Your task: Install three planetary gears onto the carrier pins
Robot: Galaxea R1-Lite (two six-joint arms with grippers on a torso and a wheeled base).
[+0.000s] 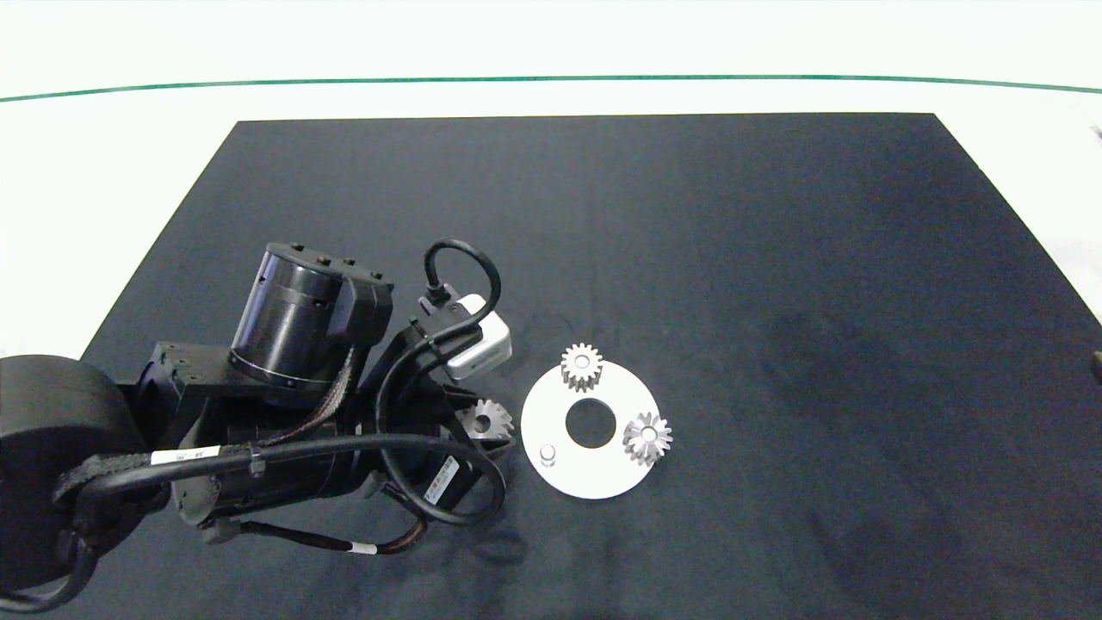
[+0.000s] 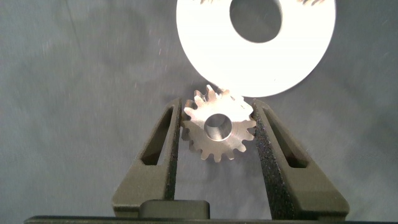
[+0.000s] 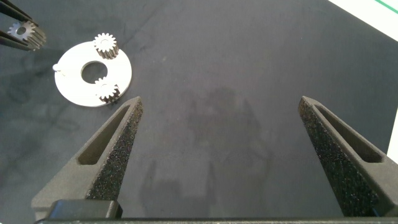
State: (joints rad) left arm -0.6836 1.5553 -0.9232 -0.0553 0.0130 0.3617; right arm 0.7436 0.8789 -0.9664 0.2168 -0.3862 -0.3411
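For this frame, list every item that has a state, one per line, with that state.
Third gear: gripped between the left gripper's fingers, beside the disc, not yet on a pin.
Far-side gear: seated on its pin.
Right-side gear: seated on its pin.
Remaining carrier pin: bare, upright.
White disc: flat on the black mat.
Left gripper: shut on the third gear.
Right gripper: open, empty, away from the disc.

right gripper (image 3: 221, 124) spread wide above the mat (image 3: 249, 74), white disc (image 3: 93, 74) well apart.
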